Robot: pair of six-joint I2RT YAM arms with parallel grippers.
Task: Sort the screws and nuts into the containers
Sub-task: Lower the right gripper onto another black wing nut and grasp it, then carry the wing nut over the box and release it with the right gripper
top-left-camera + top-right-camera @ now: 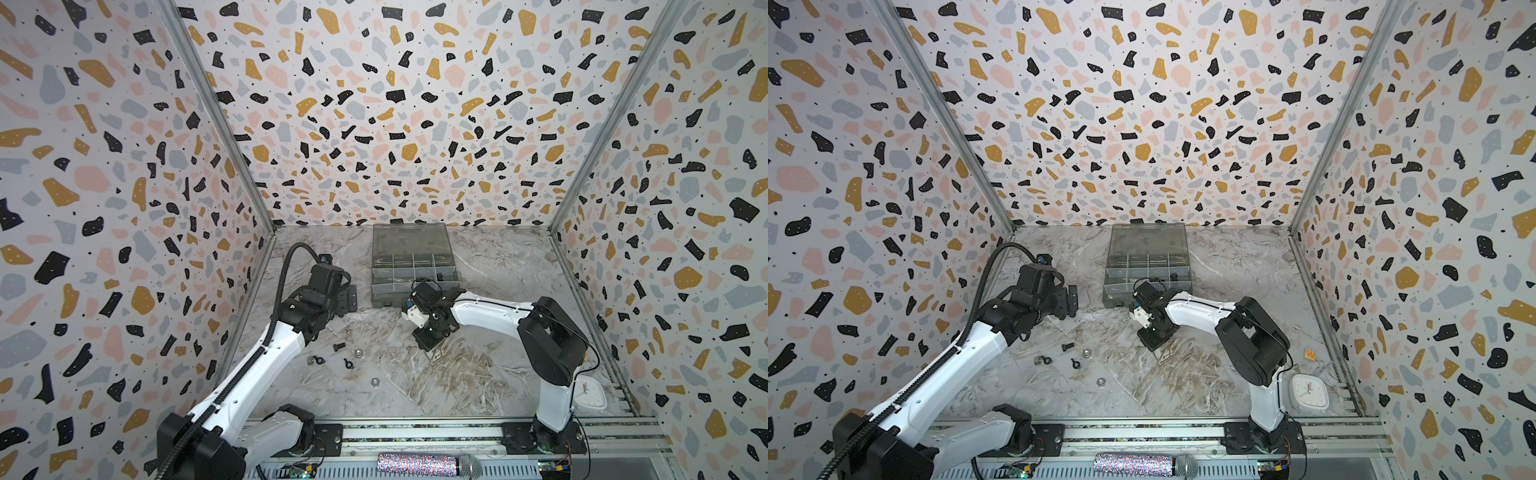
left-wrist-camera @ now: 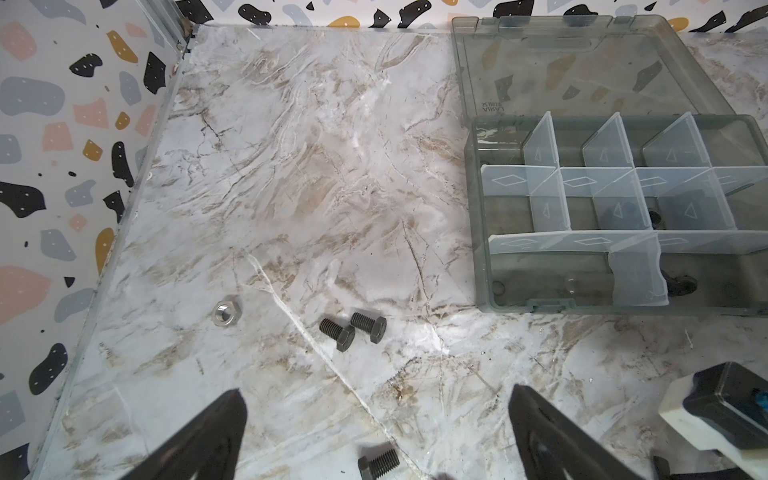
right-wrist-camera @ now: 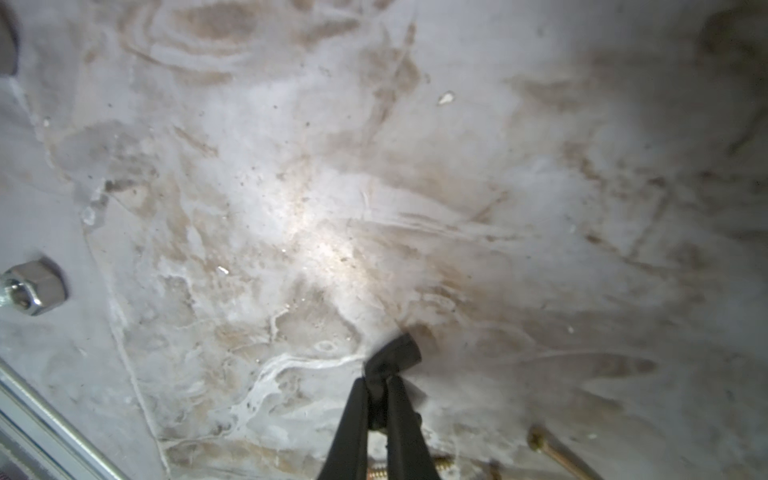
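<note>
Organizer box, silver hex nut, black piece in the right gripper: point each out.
organizer box (image 2: pixel 482 270): left wrist view, smoky outer wall.
silver hex nut (image 2: pixel 225 311): left wrist view, its middle.
black wing nut (image 3: pixel 400 353): right wrist view, wing jutting past the right gripper (image 3: pixel 379 380).

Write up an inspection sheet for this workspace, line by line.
Surface: marble-patterned tabletop.
Job's things: organizer box open at the back; screws and nuts loose front left.
Clutter: white clock, microphone at front.
Grippers: left gripper open over the table; right gripper shut on a small black part.
Cables: black conduit along the left arm.
Surroundings: terrazzo walls on three sides.
</note>
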